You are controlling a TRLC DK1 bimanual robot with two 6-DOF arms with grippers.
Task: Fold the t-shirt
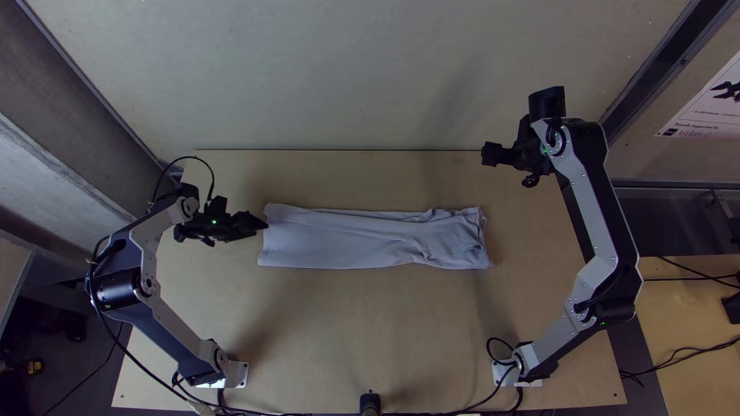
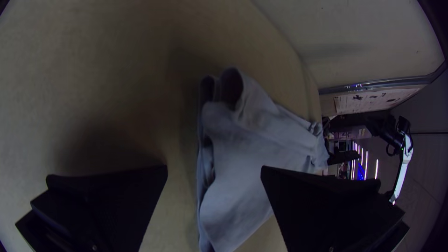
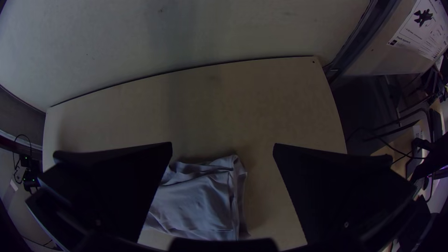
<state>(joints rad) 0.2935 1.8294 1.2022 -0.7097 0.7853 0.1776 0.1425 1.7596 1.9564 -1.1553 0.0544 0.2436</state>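
Fingers wide apart and empty on my left gripper (image 1: 264, 224) and right gripper (image 1: 486, 154); t-shirt (image 1: 362, 240) folded narrow, parallel to the table's (image 1: 347, 323) far edge.

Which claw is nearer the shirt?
Left. In the top view, the left claw is right at the left end of the shirt; the right claw is off beyond its far right corner.

The t-shirt (image 1: 362, 240) lies on the wooden table (image 1: 370, 323) as a long folded strip, wrinkled toward its right end. The left gripper (image 1: 265, 224) is right by the t-shirt's left end; the right gripper (image 1: 486, 154) hangs past its far right corner, apart from it.
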